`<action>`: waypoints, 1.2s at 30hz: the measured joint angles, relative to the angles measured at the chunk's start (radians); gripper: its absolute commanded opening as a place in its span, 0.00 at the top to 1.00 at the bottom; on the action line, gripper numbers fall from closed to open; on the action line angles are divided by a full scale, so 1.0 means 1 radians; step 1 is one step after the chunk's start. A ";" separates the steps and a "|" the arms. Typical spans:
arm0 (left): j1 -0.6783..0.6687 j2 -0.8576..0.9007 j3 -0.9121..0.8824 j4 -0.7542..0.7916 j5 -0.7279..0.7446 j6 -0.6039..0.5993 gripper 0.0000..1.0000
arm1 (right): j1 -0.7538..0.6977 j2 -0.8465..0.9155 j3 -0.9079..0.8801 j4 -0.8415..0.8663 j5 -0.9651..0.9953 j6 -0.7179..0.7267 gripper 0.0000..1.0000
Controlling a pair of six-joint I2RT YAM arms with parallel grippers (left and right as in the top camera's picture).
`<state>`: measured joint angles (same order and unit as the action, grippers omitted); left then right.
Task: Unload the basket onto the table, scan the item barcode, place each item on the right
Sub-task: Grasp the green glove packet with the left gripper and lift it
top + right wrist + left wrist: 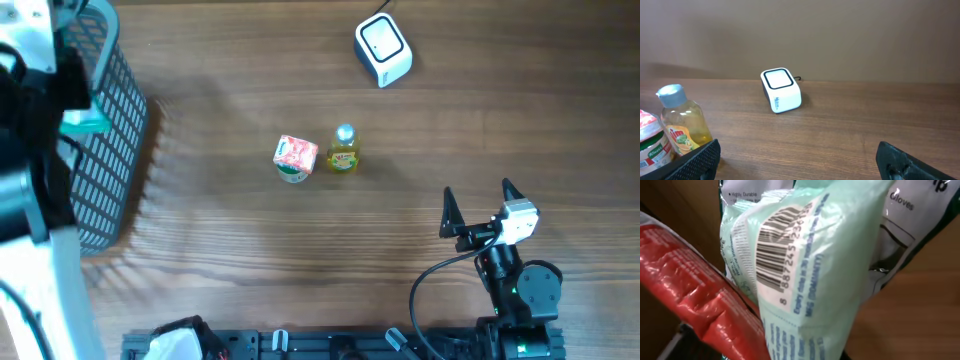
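A mint-green packet [805, 265] fills the left wrist view, its barcode [776, 247] facing the camera. My left gripper [72, 112] hangs over the basket at the far left, shut on this packet, and a teal corner of the packet [86, 123] shows beside the arm. Its fingers are hidden behind the packet. The white scanner [383, 48] stands at the back right of the table, also seen in the right wrist view as the scanner [781, 90]. My right gripper [478, 208] is held still above the table at the right, open and with nothing between its fingers [695, 159].
A dark mesh basket [112, 165] stands at the left edge, and a red packet [700, 295] and a white glove packet [910, 225] show beside the mint-green one in the left wrist view. A yellow soap bottle [343, 152] and a red-and-white cup [295, 158] stand mid-table.
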<state>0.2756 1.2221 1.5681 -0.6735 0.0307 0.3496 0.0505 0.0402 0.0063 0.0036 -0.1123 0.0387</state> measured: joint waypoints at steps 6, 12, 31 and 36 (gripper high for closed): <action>-0.158 -0.085 0.002 -0.200 0.000 -0.166 0.96 | 0.000 0.000 0.000 0.000 0.000 0.000 0.00; -0.328 -0.017 0.001 -0.328 0.001 -0.257 0.96 | 0.000 0.000 0.000 0.000 0.000 0.000 0.00; -0.402 0.475 0.001 -0.404 -0.117 -0.394 0.96 | 0.000 0.000 0.000 0.000 0.000 0.000 0.00; -0.402 0.599 0.000 -0.395 -0.117 -0.394 0.96 | 0.000 0.000 0.000 0.000 0.000 0.000 0.00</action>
<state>-0.1265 1.8210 1.5677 -1.0683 -0.0860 -0.0441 0.0505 0.0402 0.0063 0.0036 -0.1123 0.0387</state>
